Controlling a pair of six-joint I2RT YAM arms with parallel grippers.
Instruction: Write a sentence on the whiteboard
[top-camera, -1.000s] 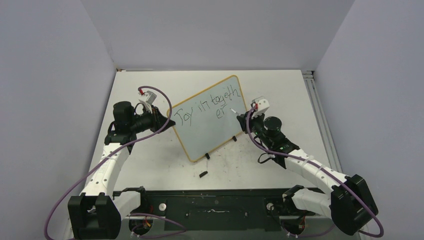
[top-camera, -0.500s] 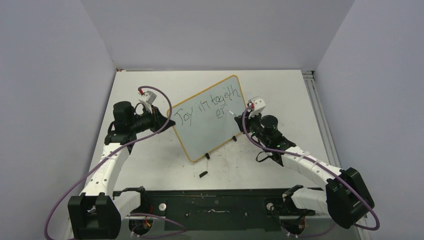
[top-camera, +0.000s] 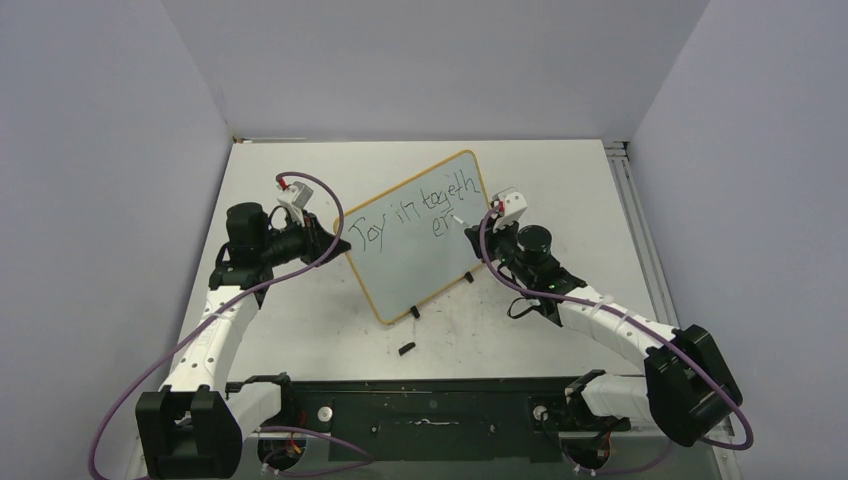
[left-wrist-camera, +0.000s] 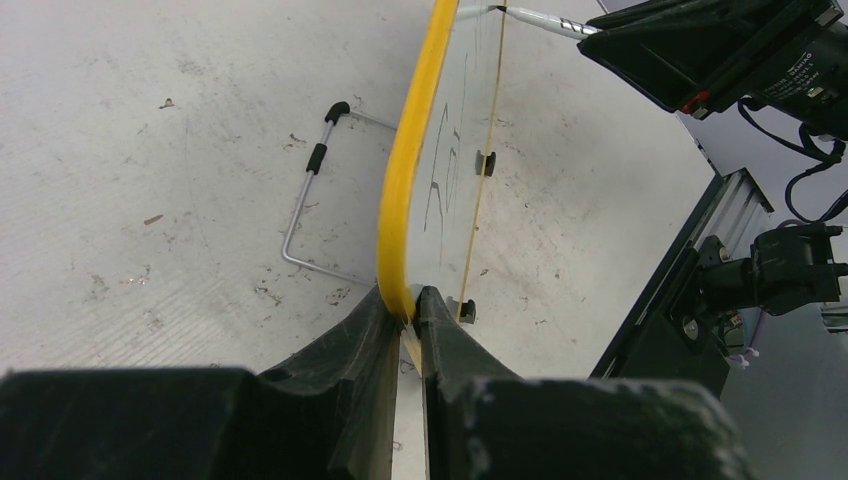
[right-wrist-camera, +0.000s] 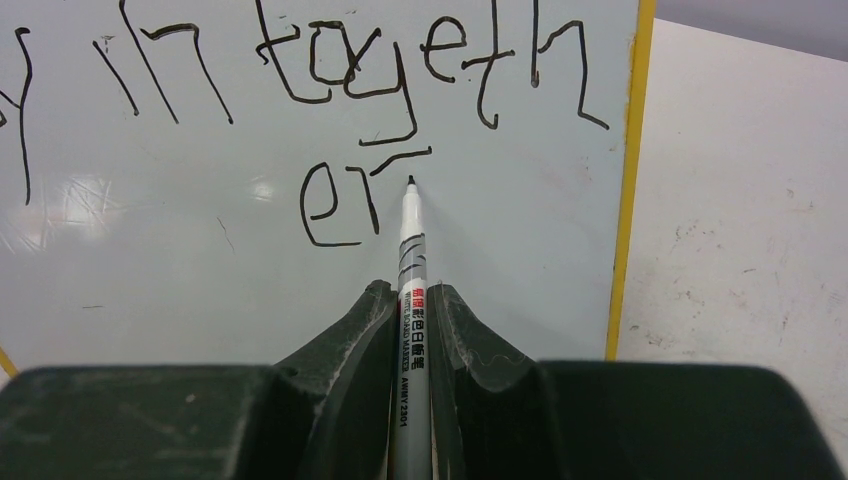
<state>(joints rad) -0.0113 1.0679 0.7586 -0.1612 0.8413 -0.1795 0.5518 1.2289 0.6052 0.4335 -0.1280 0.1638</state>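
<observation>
The whiteboard (top-camera: 420, 262), yellow-framed, stands tilted on the table. Black marker words, the sentence (top-camera: 425, 208), read "Joy in togeth" with "er" below, and the wrist view shows them close up (right-wrist-camera: 400, 70). My left gripper (top-camera: 340, 245) is shut on the board's left edge, its fingertips pinching the yellow frame (left-wrist-camera: 408, 180). My right gripper (right-wrist-camera: 410, 295) is shut on a grey whiteboard marker (right-wrist-camera: 412, 250). The marker's black tip sits at the board face just right of the "r", under its top stroke.
A small black cap (top-camera: 405, 349) lies on the table in front of the board. Two black clip feet (top-camera: 414, 312) hold the board's lower edge, and a bent wire stand (left-wrist-camera: 305, 200) lies behind it. An aluminium rail (top-camera: 640, 230) runs along the table's right side.
My right arm has shifted slightly left, carrying the marker tip a little closer to the end of "er". The left arm and board have not moved.
</observation>
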